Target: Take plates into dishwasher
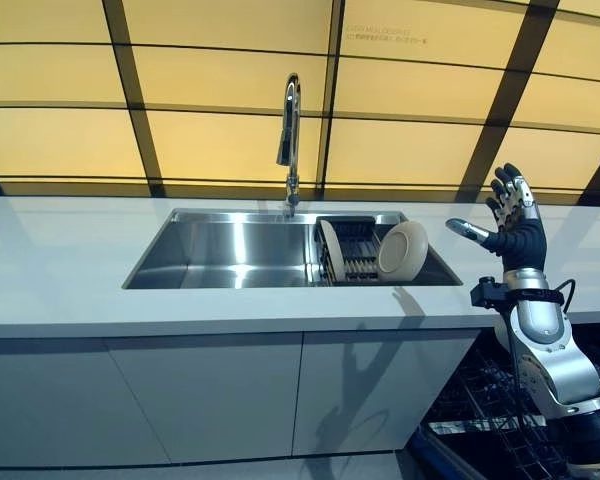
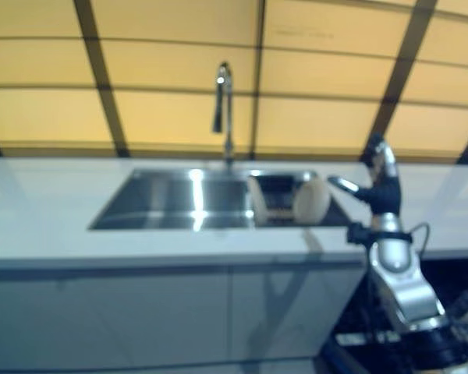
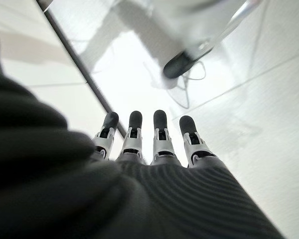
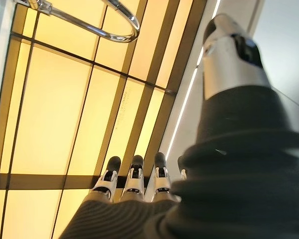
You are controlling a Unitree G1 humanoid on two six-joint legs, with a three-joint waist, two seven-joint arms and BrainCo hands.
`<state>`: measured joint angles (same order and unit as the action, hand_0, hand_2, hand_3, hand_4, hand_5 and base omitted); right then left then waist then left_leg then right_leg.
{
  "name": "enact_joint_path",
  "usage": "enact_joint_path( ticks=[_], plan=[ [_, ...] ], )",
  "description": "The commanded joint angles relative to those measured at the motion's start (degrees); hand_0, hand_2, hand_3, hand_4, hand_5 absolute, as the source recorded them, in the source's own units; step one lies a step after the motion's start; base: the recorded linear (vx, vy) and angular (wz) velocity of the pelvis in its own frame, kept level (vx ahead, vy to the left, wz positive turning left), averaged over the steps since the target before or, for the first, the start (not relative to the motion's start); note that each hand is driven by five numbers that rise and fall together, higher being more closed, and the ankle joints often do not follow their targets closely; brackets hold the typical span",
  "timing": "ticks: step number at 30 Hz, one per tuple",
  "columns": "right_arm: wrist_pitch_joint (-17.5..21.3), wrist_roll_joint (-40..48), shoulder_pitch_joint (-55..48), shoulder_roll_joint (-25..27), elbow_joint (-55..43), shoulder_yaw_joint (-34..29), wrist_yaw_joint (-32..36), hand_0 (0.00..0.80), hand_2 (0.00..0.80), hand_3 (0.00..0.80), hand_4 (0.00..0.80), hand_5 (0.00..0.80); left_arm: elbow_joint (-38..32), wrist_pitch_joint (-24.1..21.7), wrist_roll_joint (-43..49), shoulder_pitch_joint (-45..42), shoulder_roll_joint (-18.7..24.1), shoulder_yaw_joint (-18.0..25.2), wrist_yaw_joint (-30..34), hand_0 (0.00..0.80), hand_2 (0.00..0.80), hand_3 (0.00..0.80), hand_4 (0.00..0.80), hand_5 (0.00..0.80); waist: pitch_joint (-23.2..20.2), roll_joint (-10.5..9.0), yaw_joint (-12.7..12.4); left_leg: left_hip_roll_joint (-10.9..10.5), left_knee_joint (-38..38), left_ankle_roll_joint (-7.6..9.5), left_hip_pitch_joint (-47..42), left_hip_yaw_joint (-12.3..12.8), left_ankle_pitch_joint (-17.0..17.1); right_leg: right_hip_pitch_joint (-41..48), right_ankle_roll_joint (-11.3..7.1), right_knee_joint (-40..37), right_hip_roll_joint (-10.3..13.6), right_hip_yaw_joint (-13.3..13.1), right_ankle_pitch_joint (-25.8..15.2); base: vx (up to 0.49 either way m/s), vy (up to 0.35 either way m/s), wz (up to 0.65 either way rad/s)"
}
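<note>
A cream plate (image 1: pixel 403 250) stands on edge in a dark rack (image 1: pixel 352 250) at the right end of the steel sink (image 1: pixel 220 250); a second plate (image 1: pixel 329 250) leans at the rack's left. My right hand (image 1: pixel 515 215) is raised over the counter just right of the sink, fingers straight, thumb pointing toward the plate, holding nothing. In the right wrist view its fingers (image 4: pixel 134 179) point at the yellow wall. My left hand (image 3: pixel 154 149) shows only in the left wrist view, fingers straight over the pale floor, empty.
A tall chrome faucet (image 1: pixel 291 135) rises behind the sink. The white counter (image 1: pixel 60 260) runs left and right, with white cabinet doors (image 1: pixel 210 400) below. The open dishwasher's wire rack (image 1: pixel 480 410) sits at lower right under my right arm.
</note>
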<state>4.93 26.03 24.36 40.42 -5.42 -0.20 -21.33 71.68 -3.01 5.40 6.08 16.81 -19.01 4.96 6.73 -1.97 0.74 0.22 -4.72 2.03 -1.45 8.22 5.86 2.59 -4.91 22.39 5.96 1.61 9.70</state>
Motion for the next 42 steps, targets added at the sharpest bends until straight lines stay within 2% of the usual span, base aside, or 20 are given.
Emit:
enact_joint_path(
  ticks=[1,3,5,6,7,9,12,17,20,24,29,32,33,34,37,38,39,41,42],
  plan=[
    [4.1,0.8,0.0,-0.1,1.0,-4.6,1.4,0.000,0.000,0.000,0.000,0.000,0.8,1.1,-0.9,-2.4,2.3,-0.3,-1.1,0.000,0.000,0.000,0.000,0.000,-2.8,-0.24,-0.4,-0.7,4.1,-0.30,2.8,-3.5,-5.4,-5.1,-2.47,3.7,8.0,2.3,-20.4,0.161,0.153,-0.29],
    [3.5,0.5,1.0,-0.3,2.0,-4.0,1.6,0.000,0.000,0.000,0.000,0.000,0.5,1.7,-0.4,-2.9,2.8,0.3,-1.0,0.000,0.000,0.000,0.000,0.000,-2.5,0.19,-0.4,-0.8,2.0,-0.44,0.7,-3.3,-5.2,-6.8,-2.29,2.5,7.4,3.7,-19.4,0.185,0.089,-0.21],
    [2.7,0.9,3.1,-0.1,3.5,-3.0,1.1,0.000,0.000,0.000,0.000,0.000,0.4,1.8,0.2,-3.4,3.5,0.9,-0.9,0.000,0.000,0.000,0.000,0.000,-2.3,0.09,-0.7,-0.8,0.4,-0.99,-0.6,-3.1,-5.1,-6.7,-1.88,-5.4,5.1,6.1,-16.1,0.179,-0.039,-0.08],
    [2.6,1.2,3.7,-0.1,3.9,-2.8,1.0,0.000,0.000,0.000,0.000,0.000,0.5,1.8,0.3,-3.4,3.7,1.2,-0.9,0.000,0.000,0.000,0.000,0.000,-2.2,0.05,-0.6,-0.7,0.1,-1.17,-1.0,-3.0,-5.3,-6.5,-1.90,-7.8,4.5,6.5,-15.5,0.173,-0.114,-0.13],
    [2.5,1.7,4.6,-0.3,4.5,-2.4,1.1,0.000,0.000,0.000,0.000,0.000,0.7,1.8,0.5,-3.3,3.9,1.9,-0.7,0.000,0.000,0.000,0.000,0.000,-2.0,-0.29,-0.2,-0.7,-0.3,-1.60,-1.7,-2.7,-6.1,-6.7,-2.25,-14.1,3.0,6.9,-14.8,0.172,-0.127,-0.10],
    [2.1,2.8,4.6,-0.3,4.3,-2.2,1.3,0.000,0.000,0.000,0.000,0.000,0.9,1.7,0.8,-3.4,3.8,2.6,-0.7,0.000,0.000,0.000,0.000,0.000,-1.7,-0.94,0.7,-1.5,-0.3,-1.69,-2.4,-3.3,-7.4,-7.6,-3.20,-21.0,0.4,5.5,-15.5,0.161,-0.118,-0.08],
    [1.4,3.6,4.0,-0.4,3.3,-2.3,0.8,0.000,0.000,0.000,0.000,0.000,1.2,1.4,1.0,-3.5,3.2,2.8,-1.0,0.000,0.000,0.000,0.000,0.000,-1.4,-1.30,2.2,-2.5,-0.3,-1.29,-3.5,-5.4,-8.4,-10.3,-3.58,-23.1,-2.1,2.9,-17.9,0.176,-0.194,0.34],
    [0.4,2.2,3.6,-2.0,2.7,-1.5,1.2,0.000,0.000,0.000,0.000,0.000,0.7,0.9,1.5,-3.8,3.1,3.0,-0.6,0.000,0.000,0.000,0.000,0.000,-1.4,-1.04,2.1,-2.0,-0.3,-1.35,-4.0,-6.7,-8.6,-8.1,-2.39,-23.4,-2.6,2.1,-16.4,0.118,-0.220,0.21],
    [-0.5,2.1,4.2,-2.6,2.4,-0.5,1.4,0.000,0.000,0.000,0.000,0.000,-0.1,1.1,-1.0,-3.9,2.6,3.5,0.2,0.000,0.000,0.000,0.000,0.000,-2.2,-0.89,1.8,-0.7,-0.3,-2.24,-4.5,-5.8,-8.3,-4.9,-1.59,-24.6,-3.0,2.6,-14.8,0.129,-0.252,0.05],
    [-1.0,1.4,4.8,-2.7,2.1,0.3,1.0,0.000,0.000,0.000,0.000,0.000,-1.0,0.2,0.4,-4.4,1.2,1.9,0.0,0.000,0.000,0.000,0.000,0.000,-2.1,-0.83,1.3,0.9,0.9,-3.28,-4.9,-4.7,-7.9,-2.6,-0.33,-23.3,-3.1,4.1,-12.3,0.100,-0.180,0.07],
    [-1.9,1.9,5.0,-1.1,1.5,0.2,1.7,0.000,0.000,0.000,0.000,0.000,-1.7,0.6,-0.9,-3.8,0.6,2.4,-2.2,0.000,0.000,0.000,0.000,0.000,-1.5,-1.53,1.6,2.2,9.6,-4.76,-4.5,-5.1,-10.5,-2.0,1.50,-20.3,-2.4,5.0,-10.4,0.091,-0.150,0.16],
    [-0.7,1.5,5.5,-0.1,2.1,0.7,1.7,0.000,0.000,0.000,0.000,0.000,-1.2,-0.6,-0.8,-3.9,0.4,3.6,-3.9,0.000,0.000,0.000,0.000,0.000,-0.1,-2.84,0.6,2.3,28.7,-6.38,3.1,-4.8,-5.1,0.0,3.63,-21.6,-2.4,5.7,-10.6,0.045,-0.167,0.11],
    [-0.4,1.5,5.6,0.0,2.1,0.9,1.2,0.000,0.000,0.000,0.000,0.000,-1.8,-0.3,-1.0,-3.9,0.7,4.2,-3.6,0.000,0.000,0.000,0.000,0.000,0.7,-3.22,-0.1,2.3,33.1,-6.67,6.9,-4.4,-4.3,0.9,4.01,-21.9,-2.3,6.1,-10.7,0.061,-0.147,0.15],
    [-0.4,1.0,5.6,-0.4,2.1,1.1,0.8,0.000,0.000,0.000,0.000,0.000,-2.0,-0.1,-1.0,-3.9,0.8,4.7,-3.2,0.000,0.000,0.000,0.000,0.000,1.3,-3.26,-0.8,2.3,34.0,-6.67,9.2,-4.5,-4.5,1.6,4.00,-22.1,-2.2,6.3,-10.6,0.124,-0.061,0.12],
    [-0.9,-1.7,6.6,-2.1,2.1,2.5,0.6,0.000,0.000,0.000,0.000,0.000,-1.7,0.2,-1.1,-4.7,1.2,4.9,-2.3,0.000,0.000,0.000,0.000,0.000,2.5,-1.96,-2.4,2.0,21.9,-6.68,9.0,-3.6,-3.6,4.0,2.98,-22.6,-2.9,6.5,-9.6,0.282,0.089,-0.07],
    [-1.6,-1.9,7.3,-2.0,1.9,3.6,0.3,0.000,0.000,0.000,0.000,0.000,-1.1,0.2,-1.5,-5.7,1.4,4.9,-2.2,0.000,0.000,0.000,0.000,0.000,2.5,-0.88,-3.2,2.1,12.0,-6.82,8.7,-3.4,-1.3,5.5,2.79,-23.3,-4.0,5.6,-8.8,0.380,0.159,-0.12],
    [-1.7,-1.8,7.4,-1.8,2.0,3.8,0.2,0.000,0.000,0.000,0.000,0.000,-0.9,0.3,-1.7,-6.0,1.4,4.9,-2.3,0.000,0.000,0.000,0.000,0.000,2.5,-0.64,-3.4,2.2,9.5,-7.02,8.6,-3.5,-0.4,6.0,2.77,-23.4,-4.2,5.4,-8.5,0.434,0.169,-0.10],
    [-1.4,-1.0,7.6,-1.2,3.1,4.2,0.6,0.000,0.000,0.000,0.000,0.000,-0.1,0.0,-2.1,-7.2,0.8,4.7,-2.6,0.000,0.000,0.000,0.000,0.000,2.4,-0.15,-4.3,2.8,1.8,-8.23,10.0,-3.9,4.6,9.9,2.78,-24.5,-5.5,2.7,-6.8,0.483,0.167,-0.03],
    [-1.0,-0.8,7.5,-0.9,3.5,4.0,1.1,0.000,0.000,0.000,0.000,0.000,0.3,-0.4,-2.4,-7.5,0.5,4.7,-2.9,0.000,0.000,0.000,0.000,0.000,2.3,-0.27,-4.5,3.0,1.3,-8.43,10.9,-3.4,5.0,11.2,2.67,-24.8,-5.6,2.0,-6.1,0.412,0.155,-0.08]
  ],
)
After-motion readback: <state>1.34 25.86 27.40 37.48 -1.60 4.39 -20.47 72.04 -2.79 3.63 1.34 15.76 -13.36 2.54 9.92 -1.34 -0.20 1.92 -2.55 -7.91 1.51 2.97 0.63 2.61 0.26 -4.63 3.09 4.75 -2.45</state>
